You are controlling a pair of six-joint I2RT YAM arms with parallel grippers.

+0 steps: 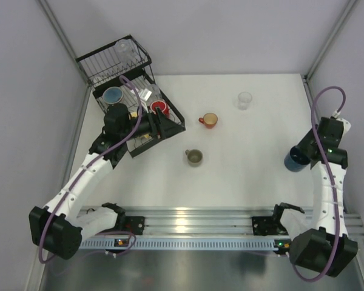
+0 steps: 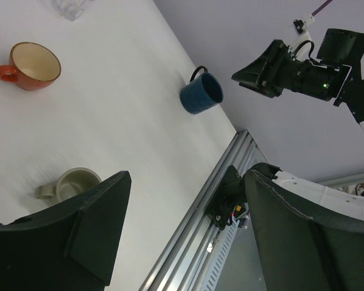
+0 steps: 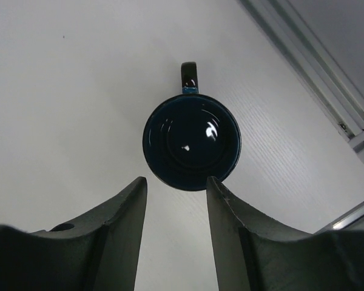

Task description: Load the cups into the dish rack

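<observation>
When looking from above, can see the dish rack (image 1: 103,68) at the far left of the tabletop (image 1: 249,188), holding a blue cup (image 1: 113,95), a red cup (image 1: 159,108) and a clear tumbler (image 1: 124,48). Can find the left pincer (image 1: 168,125) at the rack's right end, near the red cup. Outside the rack, can count an orange-red mug (image 1: 208,120), an olive-grey mug (image 1: 195,157) and a second tumbler (image 1: 245,100), well apart from each other, plus a dark blue mug (image 1: 291,162) at the right edge, beneath the right pincer (image 1: 302,153). From the left wrist, shows left fingers (image 2: 79,236) spread wide, nothing between. From the right wrist, shows right fingers (image 3: 118,230) partly spread, pinching nothing, with the dark blue mug upright just beyond the tips, handle pointing away.
</observation>
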